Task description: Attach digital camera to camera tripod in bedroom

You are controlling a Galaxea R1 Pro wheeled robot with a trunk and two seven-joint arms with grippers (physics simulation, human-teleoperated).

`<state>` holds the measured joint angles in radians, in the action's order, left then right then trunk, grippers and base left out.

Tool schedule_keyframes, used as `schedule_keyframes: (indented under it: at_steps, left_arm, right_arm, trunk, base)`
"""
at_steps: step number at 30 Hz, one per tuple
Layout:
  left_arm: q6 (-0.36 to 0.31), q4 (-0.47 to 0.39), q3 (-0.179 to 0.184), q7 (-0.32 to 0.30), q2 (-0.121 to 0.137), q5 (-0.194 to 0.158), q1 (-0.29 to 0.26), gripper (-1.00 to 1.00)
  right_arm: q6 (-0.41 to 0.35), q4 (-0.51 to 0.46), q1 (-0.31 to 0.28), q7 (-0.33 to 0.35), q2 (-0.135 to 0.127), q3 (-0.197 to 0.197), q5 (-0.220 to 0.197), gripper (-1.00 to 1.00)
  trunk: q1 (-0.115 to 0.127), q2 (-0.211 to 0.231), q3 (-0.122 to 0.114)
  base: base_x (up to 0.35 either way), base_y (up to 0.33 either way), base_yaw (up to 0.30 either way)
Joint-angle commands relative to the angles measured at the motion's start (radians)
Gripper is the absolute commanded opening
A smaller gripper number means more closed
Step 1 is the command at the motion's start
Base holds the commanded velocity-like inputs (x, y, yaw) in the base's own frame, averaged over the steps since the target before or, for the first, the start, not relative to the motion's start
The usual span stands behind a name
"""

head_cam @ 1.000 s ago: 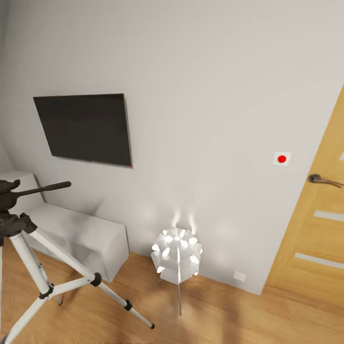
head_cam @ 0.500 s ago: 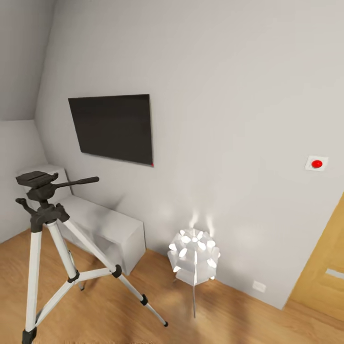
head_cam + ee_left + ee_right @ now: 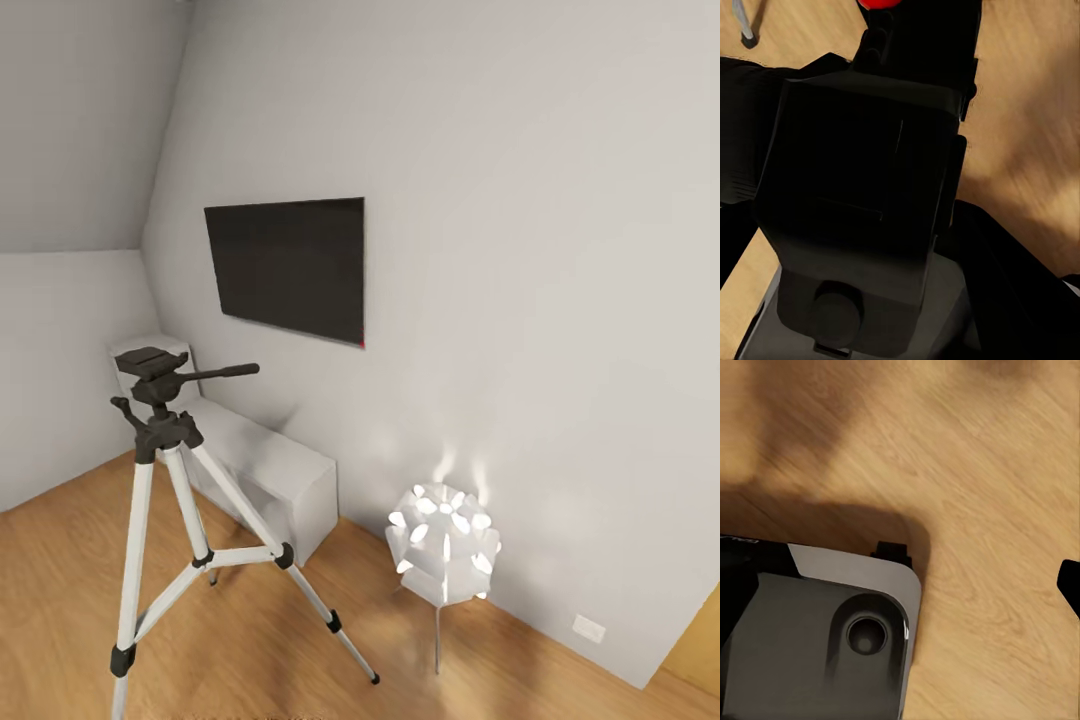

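We see the camera tripod [image 3: 165, 480] standing on the wooden floor [image 3: 60, 560] at the left, its head bare, so the mounting is not done. In the left wrist view, a black boxy body (probably the digital camera [image 3: 862, 187]) seems held by the left gripper; the right gripper's state we cannot tell.

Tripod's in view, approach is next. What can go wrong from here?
1. The camera tripod splays its legs wide, one foot ending near the floor lamp; the base could clip a leg driving in.
2. The pan handle juts sideways from the head; an arm coming down might knock it.
3. A black body, probably the digital camera, blocks the left wrist view, so grip and alignment can't be checked there.
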<state>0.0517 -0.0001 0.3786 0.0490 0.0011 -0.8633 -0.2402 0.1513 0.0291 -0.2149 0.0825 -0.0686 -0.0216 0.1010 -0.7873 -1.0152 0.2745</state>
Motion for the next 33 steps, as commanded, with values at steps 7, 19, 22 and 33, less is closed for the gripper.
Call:
schedule_keyframes:
  at_steps: [7, 19, 22, 33]
  left_arm:
    - [0.002, 0.000, 0.008, 0.002, 0.000, -0.005, -0.001, -1.00]
    - [0.002, 0.000, 0.008, 0.002, -0.001, -0.005, -0.001, -1.00]
    - [0.002, 0.000, 0.008, 0.002, 0.000, -0.005, -0.001, -1.00]
    - [0.002, 0.000, 0.008, 0.002, 0.001, -0.005, -0.001, -1.00]
  right_arm:
    - [0.006, 0.003, -0.001, 0.000, 0.000, -0.001, 0.008, 1.00]
    - [0.005, 0.003, -0.001, 0.000, 0.000, -0.001, 0.009, 1.00]
    - [0.005, 0.003, -0.001, 0.000, 0.000, -0.001, 0.009, 1.00]
    - [0.005, 0.003, -0.001, 0.000, 0.000, -0.001, 0.008, 1.00]
  trunk:
    - [0.000, -0.001, 0.001]
    - [0.000, -0.001, 0.001]
    - [0.000, -0.001, 0.001]
    - [0.000, -0.001, 0.001]
  base:
    - [0.000, -0.009, 0.274]
    - [0.000, -0.205, 0.274]
    - [0.000, -0.229, 0.274]
    - [0.000, -0.055, 0.274]
